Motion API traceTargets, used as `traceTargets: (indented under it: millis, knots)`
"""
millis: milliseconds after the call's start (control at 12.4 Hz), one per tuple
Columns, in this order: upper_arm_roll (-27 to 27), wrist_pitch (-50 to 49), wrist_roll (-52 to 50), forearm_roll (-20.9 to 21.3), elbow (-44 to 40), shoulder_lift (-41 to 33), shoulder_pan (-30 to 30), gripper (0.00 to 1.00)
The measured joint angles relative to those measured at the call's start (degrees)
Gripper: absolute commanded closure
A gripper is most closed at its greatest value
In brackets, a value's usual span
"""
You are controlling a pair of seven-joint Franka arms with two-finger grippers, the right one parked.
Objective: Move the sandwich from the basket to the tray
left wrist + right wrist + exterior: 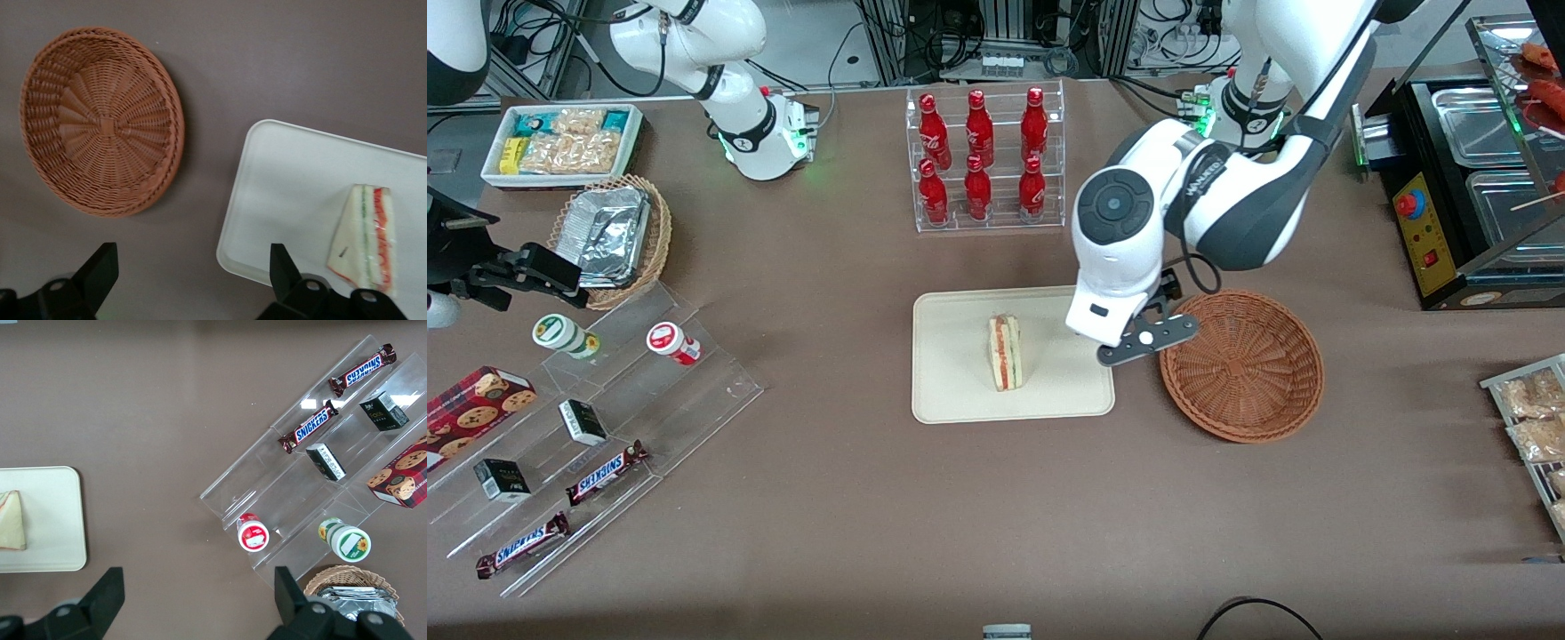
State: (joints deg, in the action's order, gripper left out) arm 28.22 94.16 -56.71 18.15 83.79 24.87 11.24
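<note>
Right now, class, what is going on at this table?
The sandwich stands on its edge on the tray, and the basket beside it holds nothing. The working arm's tool is open, grips nothing, and hangs above the table between basket and tray. Judging by this, the sandwich has not been delivered to the basket.

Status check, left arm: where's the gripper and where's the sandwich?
Gripper open, empty, above the table between basket and tray. Sandwich lying on the tray. Basket empty. Nothing in the way.
</note>
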Motion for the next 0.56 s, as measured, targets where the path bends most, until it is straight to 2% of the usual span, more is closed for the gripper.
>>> traceTargets:
  millis: [321, 562]
  knots:
    - [-0.1, -0.5, 7.3, -1.5, 3.9, -4.7, -5.7, 0.0]
    - [-1.1, -1.8, 18.8, -7.3, 7.7, -10.5, -10.7, 0.0]
